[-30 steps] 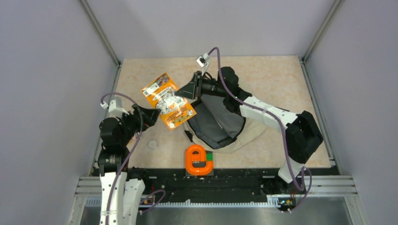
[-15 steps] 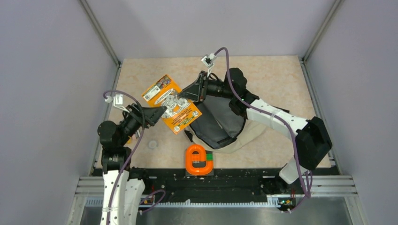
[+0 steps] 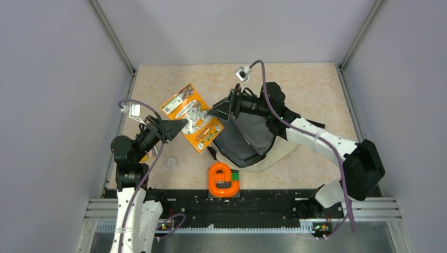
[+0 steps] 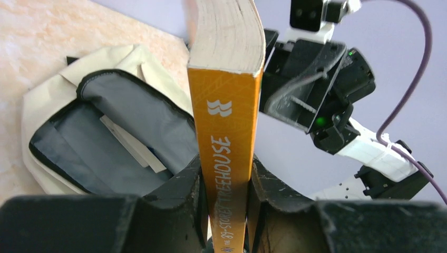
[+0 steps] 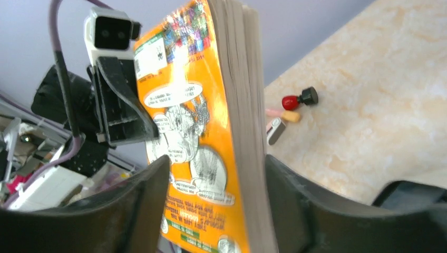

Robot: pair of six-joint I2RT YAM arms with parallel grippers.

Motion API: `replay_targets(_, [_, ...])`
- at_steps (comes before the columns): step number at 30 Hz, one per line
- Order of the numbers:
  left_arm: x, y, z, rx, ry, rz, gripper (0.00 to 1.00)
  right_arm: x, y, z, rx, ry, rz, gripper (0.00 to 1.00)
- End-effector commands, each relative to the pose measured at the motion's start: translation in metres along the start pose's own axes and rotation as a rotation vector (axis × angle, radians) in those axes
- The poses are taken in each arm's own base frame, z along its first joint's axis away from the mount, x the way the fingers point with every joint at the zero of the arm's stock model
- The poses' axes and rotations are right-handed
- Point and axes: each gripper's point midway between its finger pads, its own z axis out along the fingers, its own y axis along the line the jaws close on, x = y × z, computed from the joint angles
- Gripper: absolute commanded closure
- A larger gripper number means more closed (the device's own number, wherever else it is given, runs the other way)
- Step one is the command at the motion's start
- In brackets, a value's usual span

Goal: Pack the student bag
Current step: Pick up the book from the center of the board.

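While the jaws of the left gripper (image 4: 224, 176) clamp the orange book (image 4: 226, 116) beside the student bag (image 3: 282, 150), open on the surface (image 3: 316, 89), the right gripper (image 5: 213, 168) flanks it, grip unclear; a lone spine hold may let it pivot and drop outside.

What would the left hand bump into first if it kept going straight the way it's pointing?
The left hand pinches the orange book. Straight beyond, the right hand faces it across the book, so probably that, though depth is hard to judge.
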Motion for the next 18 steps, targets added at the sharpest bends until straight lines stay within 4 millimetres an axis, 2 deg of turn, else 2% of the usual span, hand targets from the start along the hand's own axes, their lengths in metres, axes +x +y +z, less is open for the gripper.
replay_targets(1, [-0.032,-0.048,-0.002,0.134,-0.12,0.137,1.0,0.001,0.004,-0.019,-0.011,-0.03,-0.012,0.28])
replay_targets(3, [-0.035,-0.056,-0.003,0.159,-0.128,0.146,1.0,0.009,0.009,-0.022,-0.05,-0.009,-0.013,0.24])
replay_targets(8, [-0.036,-0.074,-0.007,0.234,-0.134,0.183,1.0,0.029,0.02,-0.026,-0.137,0.077,-0.007,0.22])
replay_targets(15, [-0.032,-0.092,-0.013,0.319,-0.126,0.23,1.0,0.033,0.041,-0.024,-0.255,0.133,-0.033,0.21])
replay_targets(18, [-0.029,-0.097,-0.015,0.342,-0.11,0.248,1.0,0.035,0.048,-0.02,-0.293,0.175,-0.039,0.24])
